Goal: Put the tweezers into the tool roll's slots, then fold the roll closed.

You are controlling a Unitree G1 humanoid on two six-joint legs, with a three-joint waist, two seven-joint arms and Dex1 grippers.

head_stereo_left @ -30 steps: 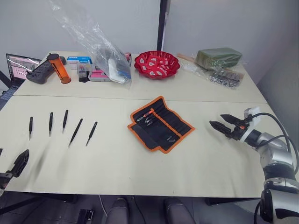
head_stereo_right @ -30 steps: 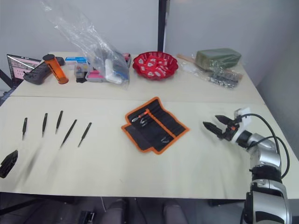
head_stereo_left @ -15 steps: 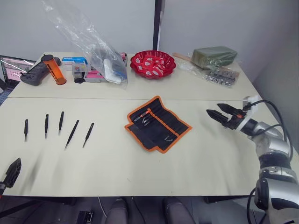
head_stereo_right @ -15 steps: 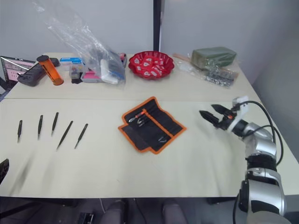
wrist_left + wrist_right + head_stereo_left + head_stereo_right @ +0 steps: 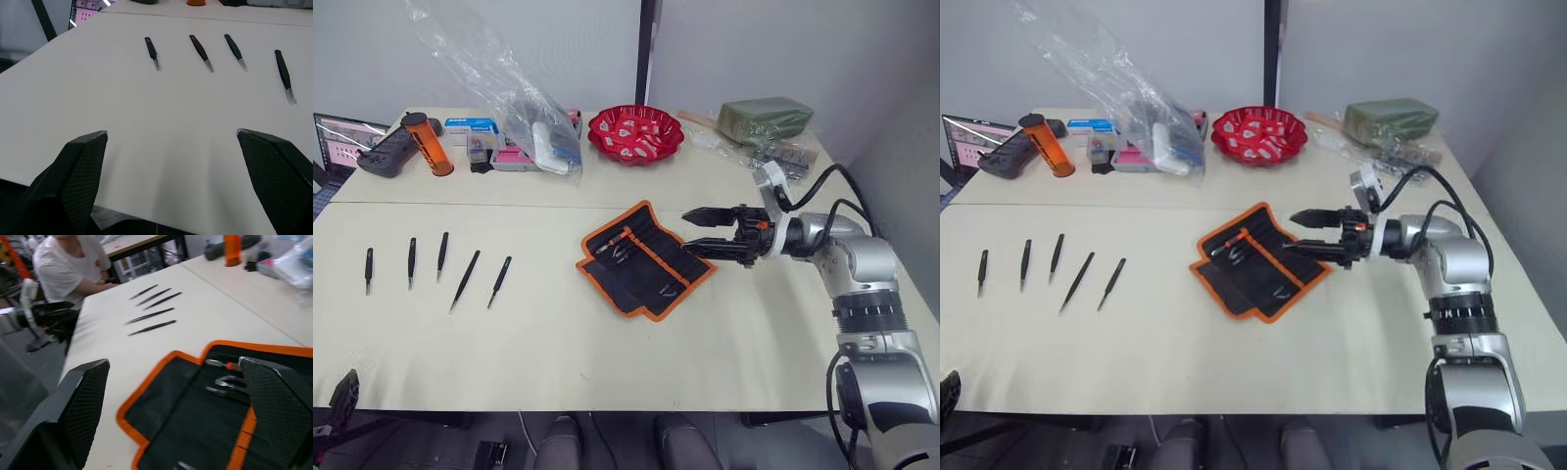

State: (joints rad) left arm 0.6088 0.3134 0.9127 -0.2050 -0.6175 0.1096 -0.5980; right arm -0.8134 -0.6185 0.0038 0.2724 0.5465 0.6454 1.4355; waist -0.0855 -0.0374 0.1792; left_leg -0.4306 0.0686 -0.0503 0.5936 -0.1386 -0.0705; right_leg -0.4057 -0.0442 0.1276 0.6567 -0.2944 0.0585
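Right gripper arrives at the tool roll

The right gripper (image 5: 703,231), fingers spread and empty, has swung in over the open tool roll (image 5: 646,258); the five tweezers (image 5: 440,271) lie well beyond it, nearer the spread left gripper (image 5: 171,161), none slotted yet.

Pale beige table (image 5: 607,343), plain grey walls (image 5: 509,39), dark vertical post (image 5: 652,49)

The right arm (image 5: 847,264) is looking pretty sleek: silver-grey metal shells with black ribbed rings at the joints, and black cables are looping loosely off the forearm. A little white block is sitting up by the wrist. The right gripper (image 5: 697,231) is wearing two long black pointed fingers with an orange-red bit at their base. Up close, the finger pads (image 5: 83,166) are showing a fine diamond-mesh texture, all matte black.
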